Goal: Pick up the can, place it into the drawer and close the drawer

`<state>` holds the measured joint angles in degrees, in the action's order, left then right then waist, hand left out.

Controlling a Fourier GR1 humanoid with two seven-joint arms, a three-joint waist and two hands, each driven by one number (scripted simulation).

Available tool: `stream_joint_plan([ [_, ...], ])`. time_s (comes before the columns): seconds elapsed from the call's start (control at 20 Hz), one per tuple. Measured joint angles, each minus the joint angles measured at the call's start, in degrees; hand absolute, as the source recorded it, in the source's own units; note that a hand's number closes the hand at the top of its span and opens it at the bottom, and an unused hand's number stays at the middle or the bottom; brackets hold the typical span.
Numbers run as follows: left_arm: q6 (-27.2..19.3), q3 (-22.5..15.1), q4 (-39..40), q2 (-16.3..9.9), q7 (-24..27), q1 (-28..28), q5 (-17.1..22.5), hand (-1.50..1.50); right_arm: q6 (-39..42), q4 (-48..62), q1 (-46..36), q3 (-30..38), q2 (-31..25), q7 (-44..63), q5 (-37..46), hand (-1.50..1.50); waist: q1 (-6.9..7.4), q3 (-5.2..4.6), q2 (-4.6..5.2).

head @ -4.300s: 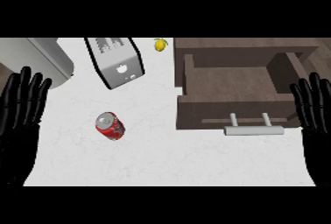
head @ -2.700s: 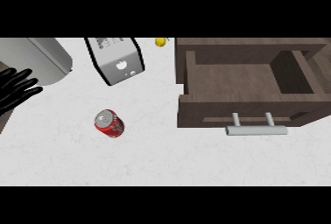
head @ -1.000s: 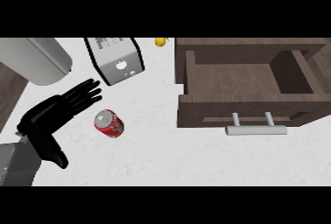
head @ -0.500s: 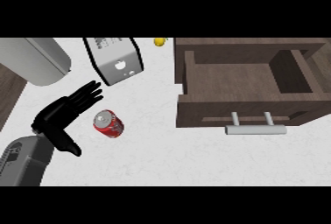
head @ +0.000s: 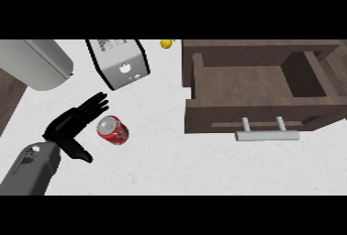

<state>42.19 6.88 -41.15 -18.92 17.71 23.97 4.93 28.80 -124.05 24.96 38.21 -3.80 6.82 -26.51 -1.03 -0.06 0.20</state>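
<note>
Speckled white desk carries everything in sight, seen from steeply above. Near its left edge the left robot hand comes in on a grey forearm from the lower left corner. Its fingers are stretched out straight, pointing up and to the right, with the thumb splayed down and away from them. It has hold of nothing. The right robot hand does not show at all.

Just beside those straight fingers, on their right side, stands the can. It is red, upright on the desk, its silver end turned up. Whether the fingers touch it or stop just short, I cannot tell.

Well apart from the can, toward the desk's right side, the drawer stands pulled open. It is dark brown wood, its inside bare and plainly visible, with a darker recess at its right far corner. A pale metal handle juts from its front panel.

Toward the far edge sits a toaster, silver with a black rim, tilted slightly. Left of it is a large rounded grey appliance. A small yellow thing sits at the far edge, between the toaster and the drawer.
</note>
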Motion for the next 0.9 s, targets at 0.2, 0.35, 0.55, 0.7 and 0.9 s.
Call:
stream_joint_plan([
  [0.2,-1.65,-0.73,8.23,-0.47,5.32,2.87,-4.25,-1.50,0.42,-1.23,-0.05,0.29,0.78,0.84,0.09,-1.50,-0.14,-0.01,0.05],
  [0.35,-2.83,-0.94,13.26,-0.41,7.74,4.21,-6.05,-1.50,0.62,-1.01,-0.50,1.26,0.24,1.78,-1.17,-1.50,-0.21,-0.04,0.08],
  [0.55,-3.78,-0.96,18.85,-0.09,10.09,6.72,-7.47,-1.50,0.78,-0.77,-1.34,1.84,-0.32,2.59,-1.78,-1.50,-0.46,-0.05,0.21],
  [0.7,-4.81,-1.54,21.25,1.06,11.44,7.35,-8.65,-1.50,-0.06,-1.23,-2.45,1.82,-0.43,3.86,-1.75,-1.50,-0.33,-0.05,0.18],
  [0.9,-5.51,-1.80,23.62,2.47,12.69,7.91,-9.28,-1.50,0.42,-1.38,-2.44,2.23,-0.16,4.11,-2.24,-1.50,-0.40,-0.06,0.18],
])
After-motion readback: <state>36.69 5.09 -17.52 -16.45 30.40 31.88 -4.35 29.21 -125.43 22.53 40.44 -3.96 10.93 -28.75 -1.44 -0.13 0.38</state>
